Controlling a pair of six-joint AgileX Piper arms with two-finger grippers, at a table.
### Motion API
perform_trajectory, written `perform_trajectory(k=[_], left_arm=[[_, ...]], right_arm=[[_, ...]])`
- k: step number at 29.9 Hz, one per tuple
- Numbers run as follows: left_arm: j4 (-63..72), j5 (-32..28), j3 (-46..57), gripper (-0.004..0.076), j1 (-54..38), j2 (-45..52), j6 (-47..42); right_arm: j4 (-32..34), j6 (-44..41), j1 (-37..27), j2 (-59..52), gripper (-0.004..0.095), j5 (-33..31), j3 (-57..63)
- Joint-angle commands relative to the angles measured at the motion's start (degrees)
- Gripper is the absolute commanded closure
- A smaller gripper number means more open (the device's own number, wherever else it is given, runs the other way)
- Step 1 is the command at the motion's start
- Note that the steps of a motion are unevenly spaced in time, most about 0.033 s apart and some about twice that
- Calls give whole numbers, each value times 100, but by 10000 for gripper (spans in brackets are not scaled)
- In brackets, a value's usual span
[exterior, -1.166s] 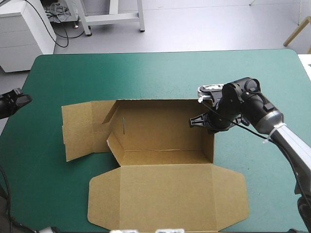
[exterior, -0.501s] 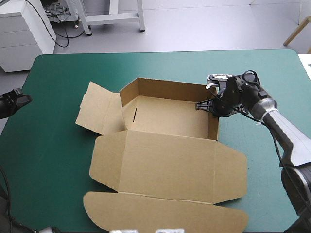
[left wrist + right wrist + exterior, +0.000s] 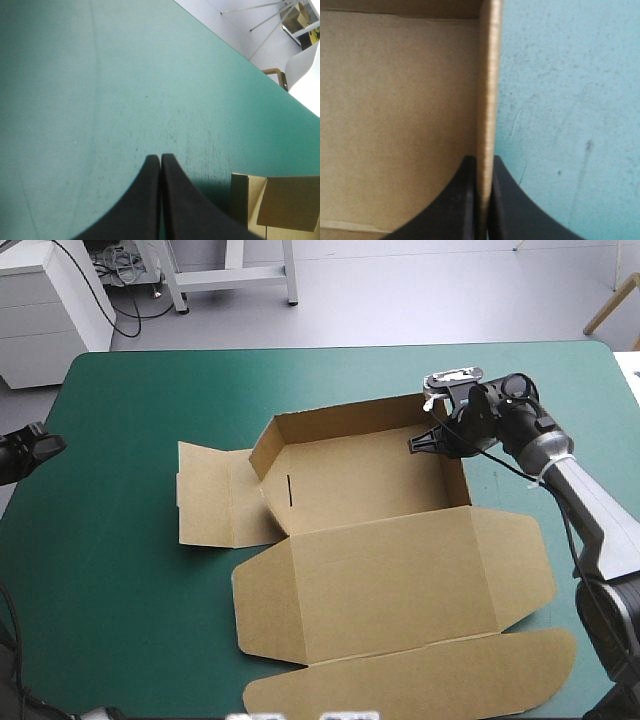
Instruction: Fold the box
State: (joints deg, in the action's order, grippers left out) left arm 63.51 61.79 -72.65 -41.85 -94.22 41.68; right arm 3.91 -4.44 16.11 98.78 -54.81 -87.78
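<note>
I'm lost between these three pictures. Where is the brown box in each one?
High view: the box sits mid-table, the right gripper pinching its right wall.
Left wrist view: only a corner shows, beside the shut left gripper.
Right wrist view: its wall edge stands between the fingers.
Shared landmark: the teal-green cover.

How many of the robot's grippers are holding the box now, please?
1. The right gripper is shut on the box, at its right wall near the far corner; the left gripper is shut by the table's left edge, apart from the box.
</note>
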Motion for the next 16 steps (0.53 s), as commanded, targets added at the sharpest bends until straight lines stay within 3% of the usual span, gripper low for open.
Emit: perform_trajectory(k=[1, 13, 16], left_arm=[[348, 52, -121, 734, 8, 246, 11], [348, 64, -121, 734, 8, 246, 11], [348, 64, -121, 734, 8, 246, 11]], right_arm=[[158, -189, -50, -244, 926, 139, -198], [146, -341, -50, 38, 924, 150, -198], [146, -326, -50, 50, 874, 184, -198]])
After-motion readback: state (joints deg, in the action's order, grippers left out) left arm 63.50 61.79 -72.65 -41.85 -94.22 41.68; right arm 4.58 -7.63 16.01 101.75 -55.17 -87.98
